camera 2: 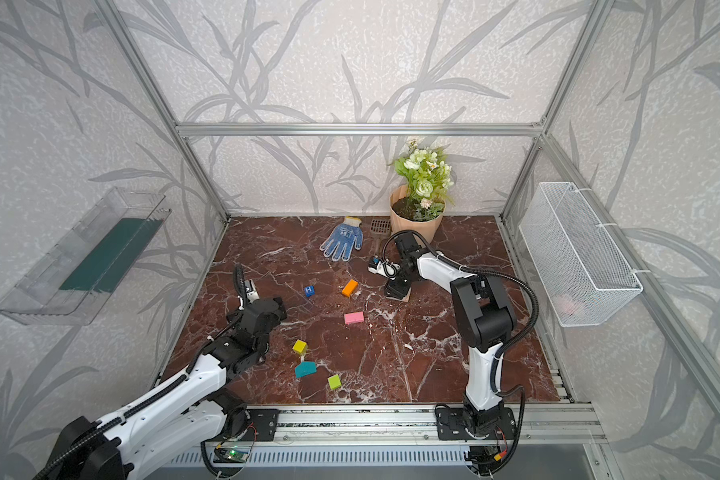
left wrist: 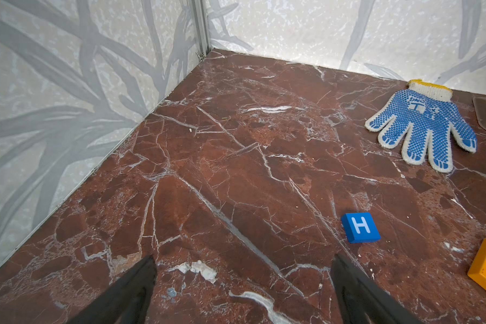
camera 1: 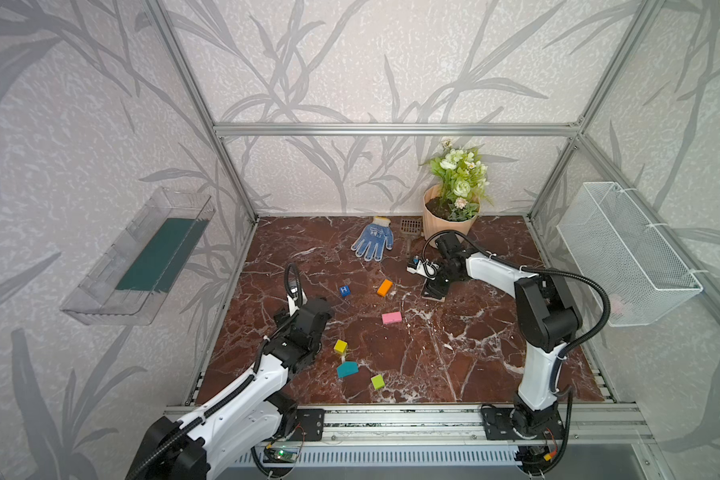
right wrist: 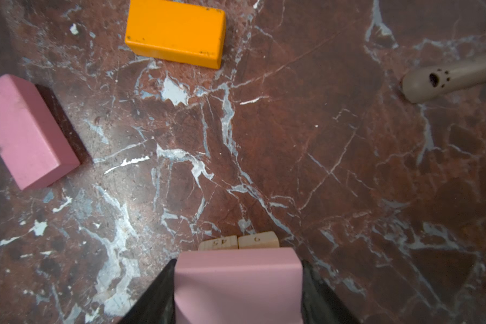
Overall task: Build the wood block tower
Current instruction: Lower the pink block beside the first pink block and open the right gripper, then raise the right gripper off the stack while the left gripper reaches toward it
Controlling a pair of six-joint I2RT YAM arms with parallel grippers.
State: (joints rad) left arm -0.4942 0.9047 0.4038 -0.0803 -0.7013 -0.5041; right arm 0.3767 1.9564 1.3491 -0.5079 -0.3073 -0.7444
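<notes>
Wood block tower (right wrist: 258,241): barely begun. Just two tan blocks lie side by side on the marble table (camera 1: 454,365), a little right of centre in both top views.
Right gripper (camera 1: 434,289): clamped on a pink block (right wrist: 237,275), with a finger pressed against each side. It holds the block right over the tan pair, and whether pink touches tan cannot be told.
Left gripper (left wrist: 244,268): jaws spread wide with nothing between them, hovering over bare marble at centre left of the top views.
Blue H cube (left wrist: 360,227): letter face up, just ahead of the left fingers and clear of them.
Orange block (camera 1: 385,287): flat on the marble at mid-frame, between the H cube and the right arm's claw.
Loose pink block (camera 1: 392,318): just below the orange one in the frame, lying flat.
Yellow cube (camera 1: 340,346), teal piece (camera 1: 347,369), lime cube (camera 1: 378,381): a loose cluster at lower centre, each apart from the others.
Glove (camera 1: 373,239) and flowerpot (camera 1: 468,226): at the back edge, upper centre.
</notes>
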